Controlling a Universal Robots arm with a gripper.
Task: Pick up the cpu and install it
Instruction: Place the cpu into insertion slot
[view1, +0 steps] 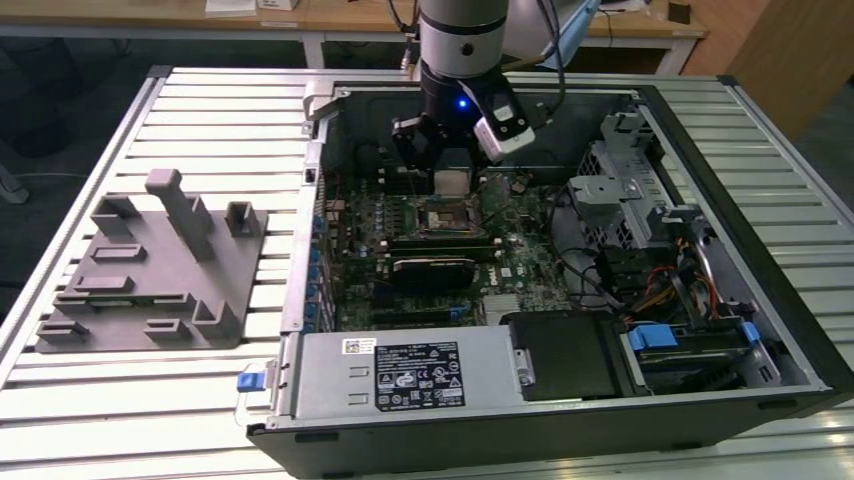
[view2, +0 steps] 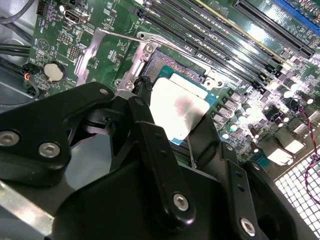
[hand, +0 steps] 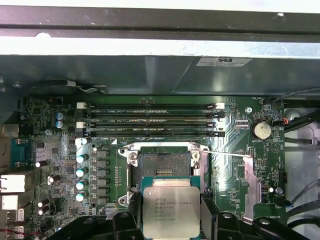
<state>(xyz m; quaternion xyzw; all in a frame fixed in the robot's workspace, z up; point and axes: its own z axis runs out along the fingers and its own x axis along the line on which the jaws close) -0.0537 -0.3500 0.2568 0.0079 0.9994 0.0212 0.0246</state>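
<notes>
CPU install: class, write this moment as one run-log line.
gripper: shut on cpu | cpu: held near socket | socket: open, empty | install: cpu not seated

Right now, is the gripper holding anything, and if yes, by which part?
Yes: the gripper holds the cpu, clamped by two opposite side edges, above the empty socket.
</notes>
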